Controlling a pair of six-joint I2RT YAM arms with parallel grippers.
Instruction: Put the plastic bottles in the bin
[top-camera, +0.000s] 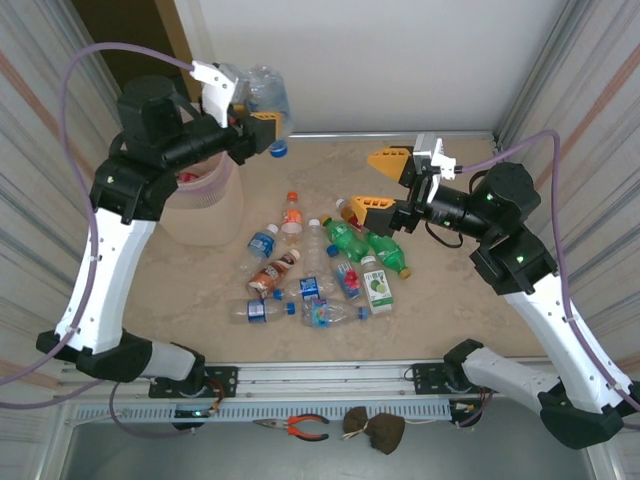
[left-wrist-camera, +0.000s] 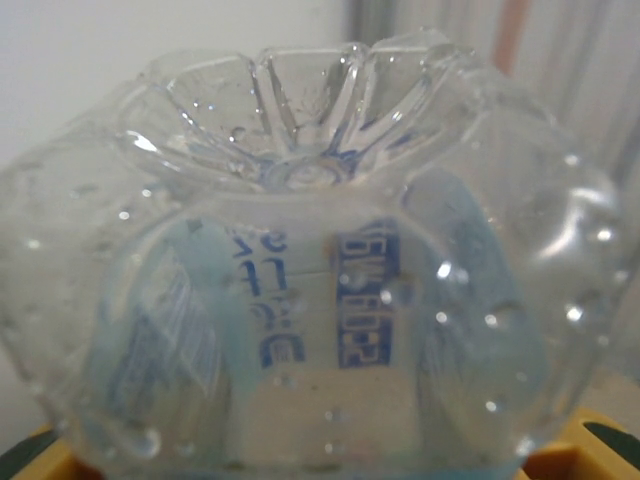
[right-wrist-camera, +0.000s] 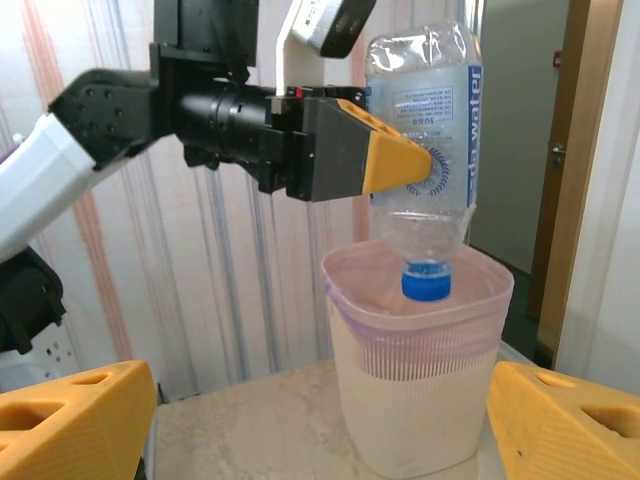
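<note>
Bottle (right-wrist-camera: 425, 90) and left gripper (right-wrist-camera: 425, 170) come first, at the far left of the table (top-camera: 450, 300). The gripper is clamped across the bottle's middle, jaws narrowed onto the clear plastic. It holds the bottle upside down, blue cap (right-wrist-camera: 425, 285) lowest.

From the right wrist camera we see the cap about level with the mouth of the bin (right-wrist-camera: 420, 400). It only overlaps the pink-lined rim in this view, and the rest of the bottle stands above it. The left wrist camera looks straight at the bottle's ribbed base, with the orange fingers (left-wrist-camera: 570, 465) at the bottom corners.

We judge this bottle not yet delivered. It seems to hang beside the opening rather than over it, so letting go now should drop it cap-first outside the bin. What the bin already holds we cannot tell, since from above the arm covers much of its mouth.

Moving right, the pile (top-camera: 320, 265) lies on the table near the bin but apart from it. It is roughly ten bottles, clear, green and orange-brown, on their sides, several touching or crossing. None of these is in the bin yet, so most of the job is left.

Further right, the right gripper (top-camera: 385, 185) hovers above the pile's far right edge, jaws spread wide with nothing between them. We take it to be the one to pick next, as the green bottles (top-camera: 388, 255) lie nearest it.
</note>
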